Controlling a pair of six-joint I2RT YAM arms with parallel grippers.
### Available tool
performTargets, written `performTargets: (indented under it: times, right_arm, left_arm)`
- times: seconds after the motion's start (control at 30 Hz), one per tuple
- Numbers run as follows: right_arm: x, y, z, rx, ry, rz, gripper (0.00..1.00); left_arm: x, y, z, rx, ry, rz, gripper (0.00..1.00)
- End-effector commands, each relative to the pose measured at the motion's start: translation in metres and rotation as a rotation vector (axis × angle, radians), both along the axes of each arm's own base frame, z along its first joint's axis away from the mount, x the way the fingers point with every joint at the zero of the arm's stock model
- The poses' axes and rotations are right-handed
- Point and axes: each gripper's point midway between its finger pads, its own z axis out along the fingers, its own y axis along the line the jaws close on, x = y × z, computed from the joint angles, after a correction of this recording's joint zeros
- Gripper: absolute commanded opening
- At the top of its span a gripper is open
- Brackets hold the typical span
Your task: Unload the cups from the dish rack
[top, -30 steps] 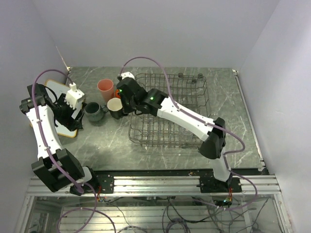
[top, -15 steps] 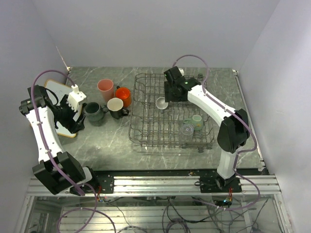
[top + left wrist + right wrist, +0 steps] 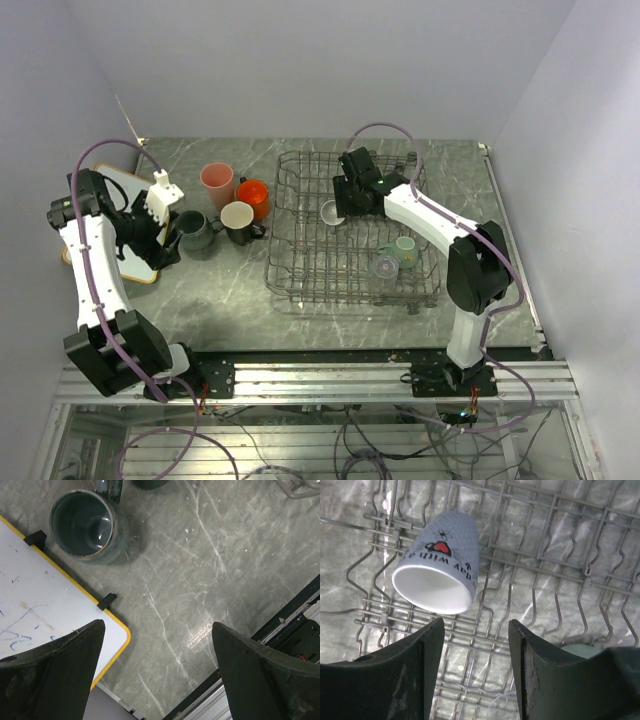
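My right gripper [image 3: 475, 647] part open, empty, over grey cup [image 3: 437, 577] lying tilted in dish rack [image 3: 560, 555], upper left of frame, my left gripper [image 3: 157, 645] wide open, dark mug [image 3: 85, 525] upper left on table [image 3: 200, 580]

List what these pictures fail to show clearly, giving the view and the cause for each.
Right wrist view: the print on the grey cup curves out of sight; only part reads.
Right wrist view: the mint-green mug sits mostly behind a finger of the right gripper.
Top view: the clear glass is too small to tell upright from tipped.
Left wrist view: the whiteboard runs off the left edge; its marks are too faint to read.
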Motion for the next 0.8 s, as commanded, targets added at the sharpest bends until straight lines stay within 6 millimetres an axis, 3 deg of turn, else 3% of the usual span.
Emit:
performTargets:
  times: [0.0,0.27,0.37,0.43,0.53,0.77]
  right_arm:
    - [0.017,0.007,-0.014,0.004,-0.038,0.017,0.53]
    - [0.042,0.016,-0.036,-0.013,-0.098,0.052,0.45]
    - [0.046,0.017,-0.035,-0.013,-0.126,0.055,0.34]
    - [0.048,0.016,-0.036,-0.015,-0.134,0.052,0.19]
    - [0.050,0.016,-0.020,-0.002,-0.172,0.046,0.00]
    - [0.041,0.020,0.030,0.026,-0.202,0.026,0.00]
  left_arm:
    - [0.013,-0.012,0.014,-0.021,-0.050,-0.001,0.99]
    - [0.021,-0.024,0.020,-0.027,-0.047,-0.004,0.99]
    - [0.019,-0.027,0.024,-0.032,-0.045,-0.008,0.99]
    - [0.017,-0.029,0.026,-0.036,-0.045,-0.012,0.99]
    - [0.015,-0.029,0.026,-0.032,-0.047,-0.012,0.99]
    - [0.020,-0.024,0.025,-0.018,-0.038,0.022,0.99]
